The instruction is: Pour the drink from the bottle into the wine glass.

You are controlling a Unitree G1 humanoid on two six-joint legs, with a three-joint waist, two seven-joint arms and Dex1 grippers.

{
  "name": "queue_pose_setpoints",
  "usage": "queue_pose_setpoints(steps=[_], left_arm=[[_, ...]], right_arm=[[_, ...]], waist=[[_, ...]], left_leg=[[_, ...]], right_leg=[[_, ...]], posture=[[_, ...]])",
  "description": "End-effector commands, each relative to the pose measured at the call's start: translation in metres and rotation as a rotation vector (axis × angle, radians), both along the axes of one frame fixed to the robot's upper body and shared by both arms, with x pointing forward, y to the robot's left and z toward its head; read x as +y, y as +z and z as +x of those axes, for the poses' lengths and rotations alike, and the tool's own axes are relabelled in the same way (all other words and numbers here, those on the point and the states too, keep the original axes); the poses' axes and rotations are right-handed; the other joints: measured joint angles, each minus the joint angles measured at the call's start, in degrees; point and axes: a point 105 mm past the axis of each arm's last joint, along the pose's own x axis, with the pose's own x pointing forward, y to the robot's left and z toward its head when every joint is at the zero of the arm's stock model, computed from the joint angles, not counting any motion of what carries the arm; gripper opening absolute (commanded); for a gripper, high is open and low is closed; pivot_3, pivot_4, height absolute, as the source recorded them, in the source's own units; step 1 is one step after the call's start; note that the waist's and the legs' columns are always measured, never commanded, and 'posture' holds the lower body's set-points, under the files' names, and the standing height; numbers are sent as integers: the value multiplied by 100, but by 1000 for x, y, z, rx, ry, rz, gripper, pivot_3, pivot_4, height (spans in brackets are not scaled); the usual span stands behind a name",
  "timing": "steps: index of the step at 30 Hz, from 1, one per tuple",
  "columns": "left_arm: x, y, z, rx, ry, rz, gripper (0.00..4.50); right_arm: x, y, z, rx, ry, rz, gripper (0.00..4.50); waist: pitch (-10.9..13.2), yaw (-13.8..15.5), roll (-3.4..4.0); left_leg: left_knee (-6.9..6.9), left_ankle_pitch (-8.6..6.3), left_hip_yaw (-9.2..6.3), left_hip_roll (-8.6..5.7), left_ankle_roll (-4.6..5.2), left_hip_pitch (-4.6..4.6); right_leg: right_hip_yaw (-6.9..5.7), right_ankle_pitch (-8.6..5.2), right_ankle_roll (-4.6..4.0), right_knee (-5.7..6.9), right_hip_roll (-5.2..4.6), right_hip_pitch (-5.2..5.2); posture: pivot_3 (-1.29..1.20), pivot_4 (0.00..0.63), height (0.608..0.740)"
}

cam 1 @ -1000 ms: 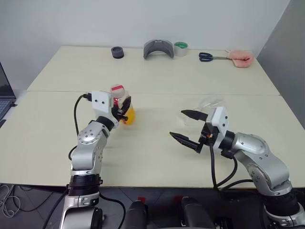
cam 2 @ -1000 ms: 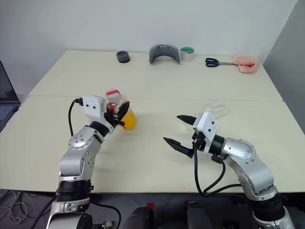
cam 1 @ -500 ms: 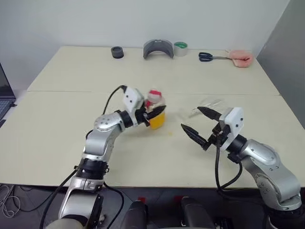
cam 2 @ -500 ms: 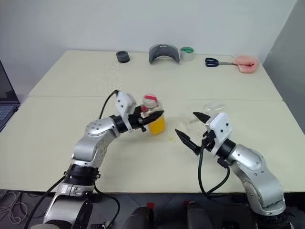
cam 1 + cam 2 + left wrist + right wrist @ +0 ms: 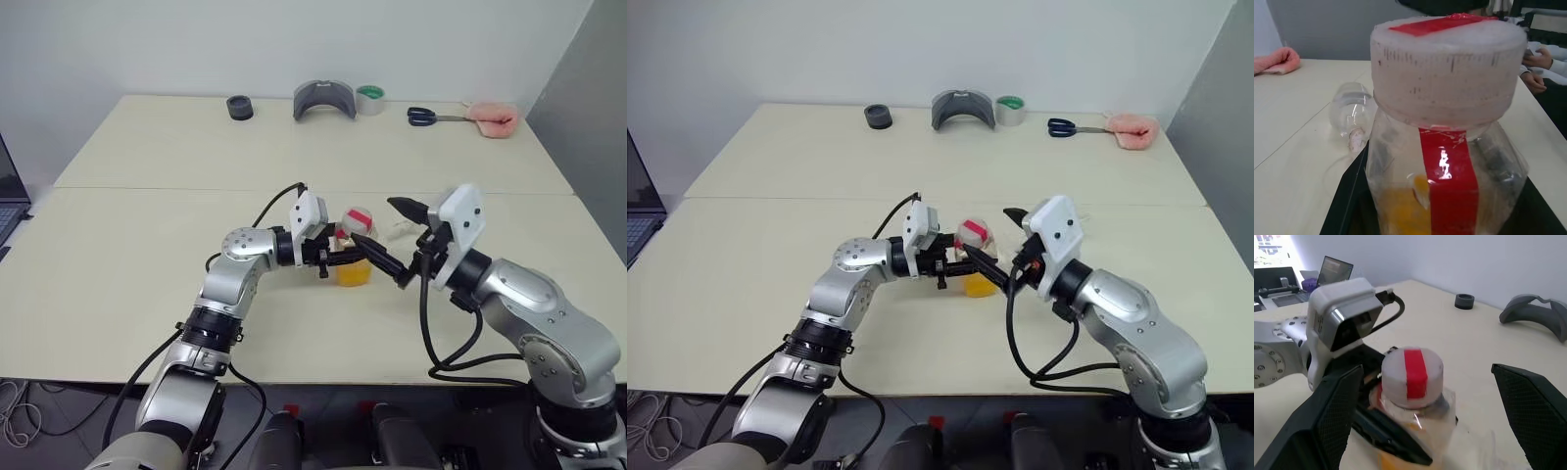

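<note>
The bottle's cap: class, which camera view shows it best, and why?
The left wrist view: the cap looms close, its red strip plain. The right wrist view shows it from above between the open right gripper; the eye views show it small in the left gripper.

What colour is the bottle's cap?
The cap is whitish with a red strip, clearest in the right wrist view.

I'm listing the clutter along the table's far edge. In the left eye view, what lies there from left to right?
Black ring → grey curved piece → green tape roll → scissors → pink cloth.
</note>
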Motion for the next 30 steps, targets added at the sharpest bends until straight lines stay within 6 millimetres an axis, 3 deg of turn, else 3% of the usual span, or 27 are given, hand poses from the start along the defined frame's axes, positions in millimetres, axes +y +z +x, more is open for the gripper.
queue_pose_setpoints(steps=[1,10,13,19,23,26,30], left_arm=[[-6,18,-2,-72,-34,-29,1796],[-5,19,-3,-71,-35,-32,1796],[-6,20,-4,-71,-36,-36,1796],[-10,22,-7,-69,-41,-42,1796],[-11,23,-8,-63,-43,-45,1796],[-14,26,-11,-53,-57,-49,1796],[-16,30,-16,-51,-105,-36,1791]], right_arm=[[6,8,1,-36,9,-4,4500],[16,5,4,-26,32,-12,4500],[17,5,5,-21,33,-1,3892],[20,3,2,-14,55,5,1851],[24,4,-1,-15,86,25,1846],[27,4,-7,-46,209,-21,1846],[9,-13,1,-31,495,-287,1846]], waist=[[0,6,0],[0,2,0],[0,2,0],[0,2,0],[0,1,0],[0,4,0],[5,-4,4]], left_leg=[[0,0,0,0,0,-2],[0,0,0,0,0,-2],[0,0,-1,1,0,-1],[1,0,0,0,0,-1],[0,0,0,1,0,-1],[0,0,0,0,1,-2],[5,-1,6,-4,2,-1]], right_leg=[[0,0,0,-1,-1,0],[0,0,0,0,-1,-1],[0,0,0,0,-1,-2],[0,0,0,1,-1,-2],[0,0,0,1,-1,-2],[0,0,0,0,-1,-2],[2,2,3,-2,-2,0]], posture=[[0,150,740],[0,150,740],[0,150,740],[0,150,740],[0,150,740],[0,150,740],[0,150,740]])
